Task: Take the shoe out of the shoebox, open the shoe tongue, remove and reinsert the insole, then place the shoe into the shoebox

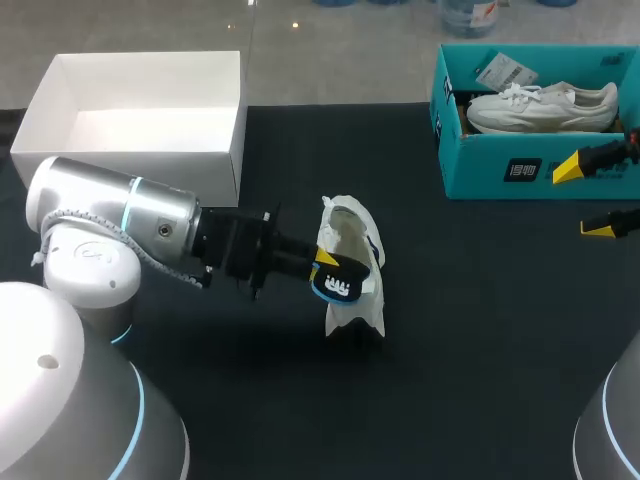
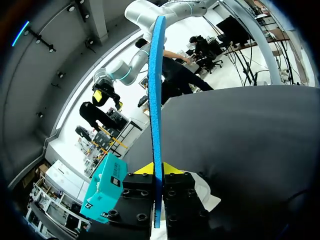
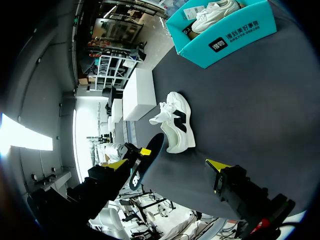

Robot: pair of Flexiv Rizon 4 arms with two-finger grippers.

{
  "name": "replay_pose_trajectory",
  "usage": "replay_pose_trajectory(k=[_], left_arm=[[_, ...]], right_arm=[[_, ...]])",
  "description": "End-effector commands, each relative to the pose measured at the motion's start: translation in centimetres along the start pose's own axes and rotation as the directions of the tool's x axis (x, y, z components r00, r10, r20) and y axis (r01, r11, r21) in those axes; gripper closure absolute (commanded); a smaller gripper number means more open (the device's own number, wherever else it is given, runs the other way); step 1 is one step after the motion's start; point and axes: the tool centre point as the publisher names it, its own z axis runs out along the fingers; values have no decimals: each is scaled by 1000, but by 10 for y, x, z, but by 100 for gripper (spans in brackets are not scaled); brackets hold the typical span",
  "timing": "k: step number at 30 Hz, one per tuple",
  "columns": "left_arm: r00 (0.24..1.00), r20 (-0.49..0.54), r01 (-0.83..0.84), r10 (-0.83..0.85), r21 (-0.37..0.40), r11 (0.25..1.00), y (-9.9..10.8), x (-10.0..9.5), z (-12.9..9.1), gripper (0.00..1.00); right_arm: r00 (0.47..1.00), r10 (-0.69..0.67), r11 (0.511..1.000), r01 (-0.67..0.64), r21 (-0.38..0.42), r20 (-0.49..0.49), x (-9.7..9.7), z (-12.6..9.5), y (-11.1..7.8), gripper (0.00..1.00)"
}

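Closest in, the left arm (image 1: 110, 225) extends over the dark table (image 1: 480, 330). The left gripper (image 1: 325, 262) is clamped on the blue insole (image 1: 338, 287), held on edge right by the white shoe (image 1: 345, 228) (whether they touch cannot be told). That shoe lies on the table, well apart from the teal shoebox (image 1: 500, 170), which holds a second white shoe (image 1: 540, 105). The right gripper (image 1: 583, 198) hangs just in front of the shoebox, fingers wide apart. A white box (image 1: 140, 130) sits behind the left arm.

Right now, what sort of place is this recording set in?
Probably a robot lab workbench: a black matte table, a teal cardboard shoebox, and the left tool shut on a blue foam insole beside a white low-top sneaker.
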Motion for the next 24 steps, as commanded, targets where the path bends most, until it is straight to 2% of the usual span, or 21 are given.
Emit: replay_pose_trajectory(k=[1,6,10,14,20,24], left_arm=[[1000,-11,-6,6,-4,1000,21,4,17,100],[999,-19,31,-31,-28,999,42,7,24,100],[999,-27,39,-40,-31,999,43,8,25,100],[998,-29,49,-50,-22,999,34,6,21,100],[999,7,48,-48,3,999,12,-7,9,100],[999,18,41,-41,40,998,-1,-11,11,100]], right_arm=[[1000,1,1000,-1,-3,2,0,0,-2,0],[1000,1,1000,-1,-3,2,0,0,-2,0],[1000,1,1000,-1,-3,2,0,0,-2,0],[1000,1,1000,-1,-3,2,0,0,-2,0],[1000,1,1000,-1,-3,2,0,0,-2,0],[1000,1,1000,-1,-3,2,0,0,-2,0]])
